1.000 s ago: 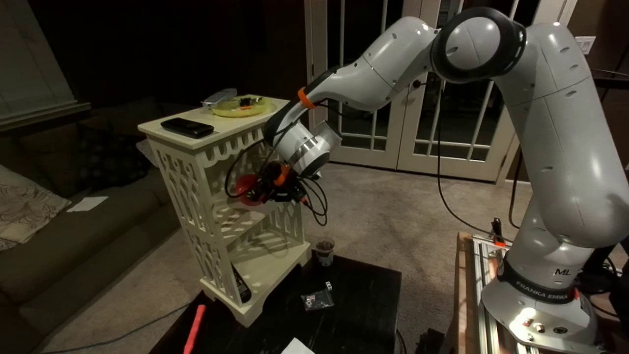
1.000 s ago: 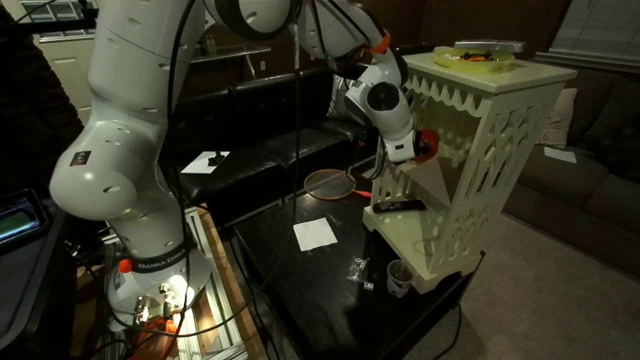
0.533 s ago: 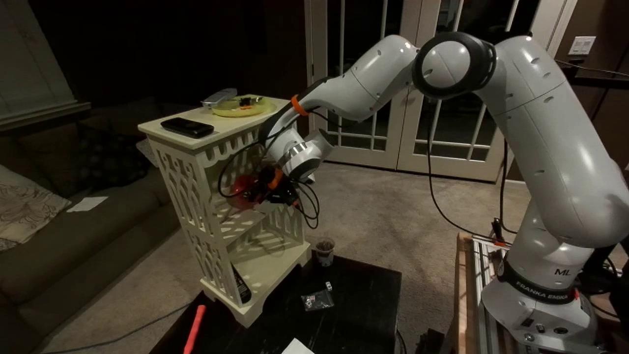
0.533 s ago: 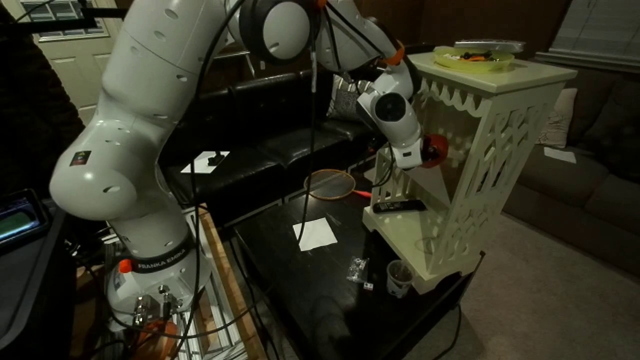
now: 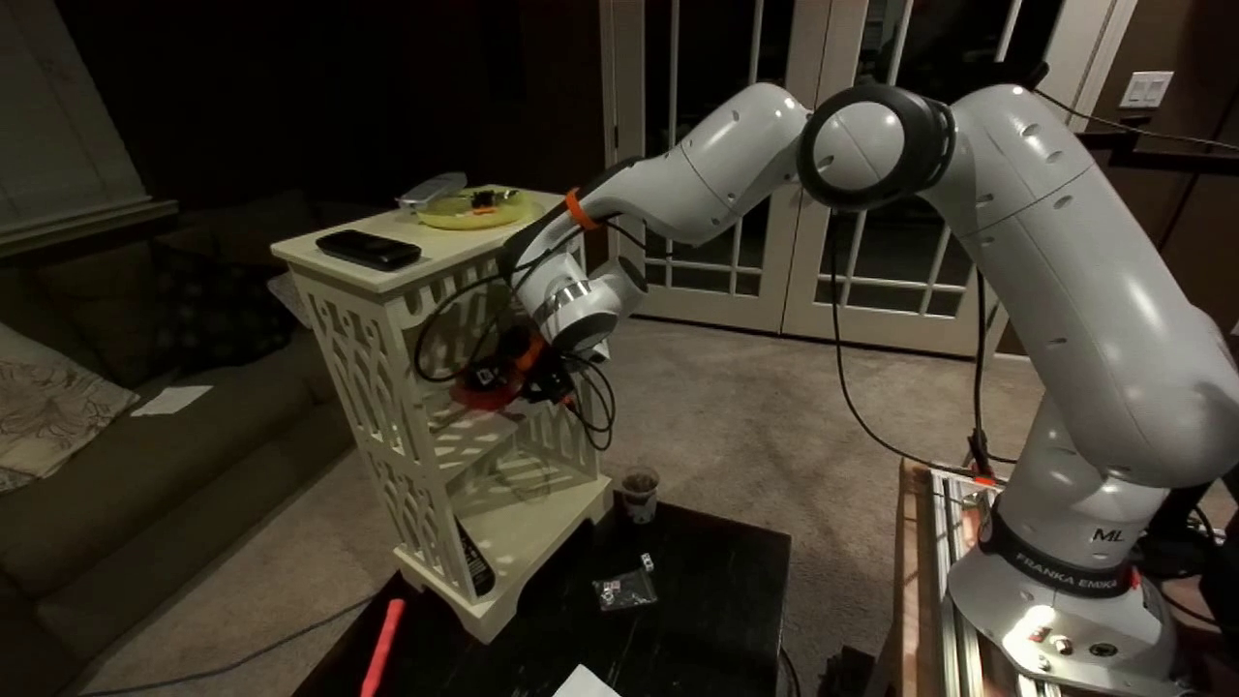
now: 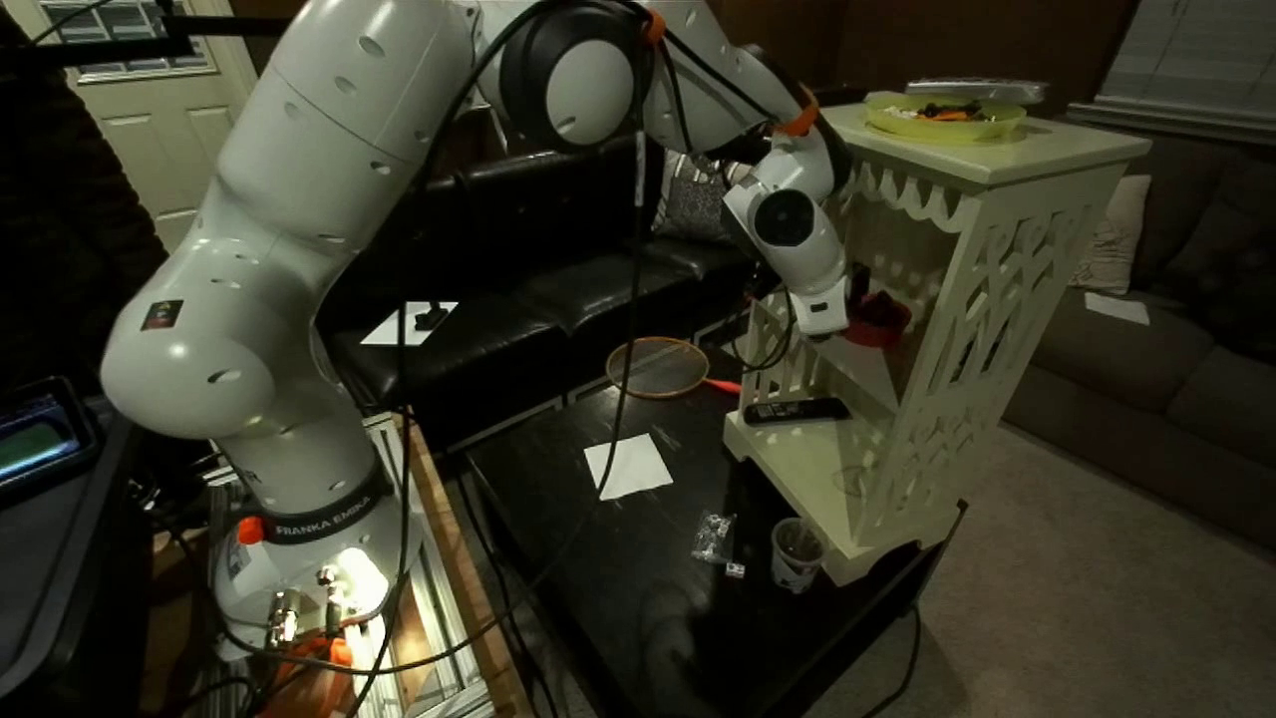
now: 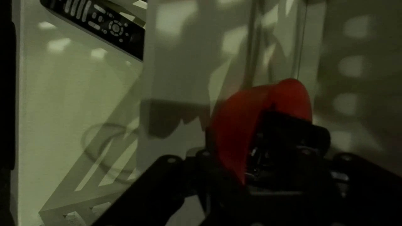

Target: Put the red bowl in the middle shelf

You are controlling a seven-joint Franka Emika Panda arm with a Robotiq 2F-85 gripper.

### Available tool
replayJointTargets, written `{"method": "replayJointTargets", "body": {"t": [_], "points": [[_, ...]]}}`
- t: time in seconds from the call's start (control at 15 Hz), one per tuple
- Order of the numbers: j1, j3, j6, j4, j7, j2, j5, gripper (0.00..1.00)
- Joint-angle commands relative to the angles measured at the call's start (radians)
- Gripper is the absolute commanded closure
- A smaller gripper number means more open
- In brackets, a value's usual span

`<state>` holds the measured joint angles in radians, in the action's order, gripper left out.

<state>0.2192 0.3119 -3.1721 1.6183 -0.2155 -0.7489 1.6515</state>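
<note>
The red bowl (image 5: 479, 398) is inside the cream stand, over the middle shelf (image 5: 472, 440). In an exterior view the bowl (image 6: 879, 333) sits nearly upright, low over the middle shelf (image 6: 861, 363); touching is hard to tell. In the wrist view the bowl (image 7: 234, 125) opens to the right, beside the middle shelf (image 7: 179, 78). My gripper (image 7: 240, 138) has its fingers apart, one against the bowl's outer wall and one over its dark inside. The gripper (image 5: 503, 373) reaches in through the stand's open front and looks open. Its fingertips are partly hidden in shadow.
A remote (image 6: 796, 411) lies on the bottom board. A yellow dish (image 5: 479, 210) and a black device (image 5: 368, 250) sit on the top board. The stand's lattice side (image 6: 1017, 299) is close. A small cup (image 6: 797, 554) stands on the black table beside the stand.
The arm has moved lower and further into the stand. The bowl has gone from tilted on its side to nearly upright, lower over the middle shelf. The fingers appear to have spread.
</note>
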Motion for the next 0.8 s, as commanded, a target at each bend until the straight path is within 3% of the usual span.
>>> {"method": "replayJointTargets", "body": {"t": [0.0, 0.2, 0.4, 0.73], "points": [[0.033, 0.012, 0.034, 0.009, -0.062, 0.058, 0.079, 0.22], [0.096, 0.017, 0.166, 0.222, 0.003, 0.164, -0.056, 0.02], [0.178, -0.009, 0.386, 0.366, -0.003, 0.269, -0.190, 0.00], [0.435, 0.061, 0.784, 0.539, -0.088, 0.470, -0.292, 0.00]]}}
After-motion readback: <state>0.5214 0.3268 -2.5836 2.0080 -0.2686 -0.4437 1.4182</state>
